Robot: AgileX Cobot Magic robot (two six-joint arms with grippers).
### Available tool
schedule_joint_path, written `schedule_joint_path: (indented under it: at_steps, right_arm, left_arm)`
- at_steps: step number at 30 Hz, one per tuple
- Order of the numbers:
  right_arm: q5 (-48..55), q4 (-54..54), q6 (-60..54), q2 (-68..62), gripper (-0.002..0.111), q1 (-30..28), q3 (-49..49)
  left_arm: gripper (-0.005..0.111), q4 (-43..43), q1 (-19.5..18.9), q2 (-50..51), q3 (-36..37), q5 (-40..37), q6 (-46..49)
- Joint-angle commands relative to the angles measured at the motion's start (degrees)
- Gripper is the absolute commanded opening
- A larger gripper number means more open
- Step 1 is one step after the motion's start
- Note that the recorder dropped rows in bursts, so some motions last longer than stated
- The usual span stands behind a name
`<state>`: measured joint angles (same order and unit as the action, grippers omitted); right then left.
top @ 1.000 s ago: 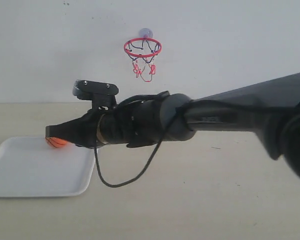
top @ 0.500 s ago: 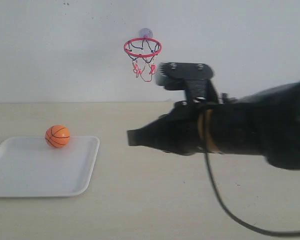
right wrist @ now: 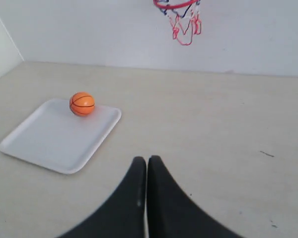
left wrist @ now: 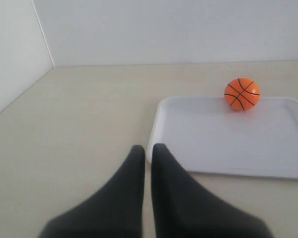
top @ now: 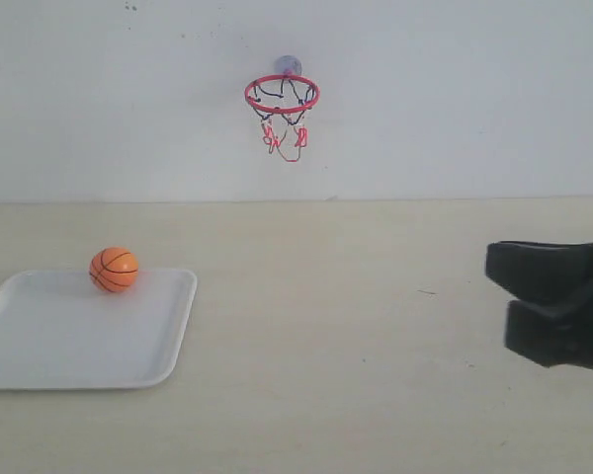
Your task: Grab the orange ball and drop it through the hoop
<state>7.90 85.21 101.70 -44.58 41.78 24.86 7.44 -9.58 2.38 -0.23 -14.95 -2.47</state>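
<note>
The orange ball (top: 114, 269) rests on the far part of the white tray (top: 79, 346) at the left of the table. High on the back wall hangs the hoop (top: 282, 95), its red ring and stringy net under a bluish suction cup. My right gripper (top: 496, 286) pokes in from the right edge, far from the ball. In the right wrist view its jaws (right wrist: 147, 159) are shut and empty, with the ball (right wrist: 82, 103) and the hoop (right wrist: 176, 4) well ahead. My left gripper (left wrist: 147, 148) is shut on nothing in the air short of the tray, and the ball (left wrist: 242, 93) lies apart from it.
A beige tabletop (top: 356, 326) spreads between the tray and the right gripper. A white wall runs along the back, and a side wall (left wrist: 15, 49) closes the table's left end.
The right arm, which reached across to the ball on the tray, has drawn back to the right edge. The ball stays on the tray, now uncovered.
</note>
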Motion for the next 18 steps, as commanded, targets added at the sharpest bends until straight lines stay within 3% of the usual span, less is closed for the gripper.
schedule_joint_path:
  at_steps: [1,11,14,18]
  right_arm:
    - [4.3,-0.7,-1.8,8.4,0.000,-0.2,-4.9]
    - [18.3,-8.7,-6.3,27.2,0.000,-0.2,-17.7]
    - [18.5,-10.0,-11.9,30.2,0.000,-0.2,-19.6]
    - [21.3,-20.0,-22.1,32.6,0.000,-0.2,-20.2]
  left_arm:
    - [0.004,-0.1,0.0,0.1,0.2,0.2,-0.5]
    - [0.004,-0.1,0.0,0.1,0.2,0.2,-0.5]
    - [0.004,-0.1,0.0,0.1,0.2,0.2,-0.5]
    - [0.004,-0.1,0.0,0.1,0.2,0.2,-0.5]
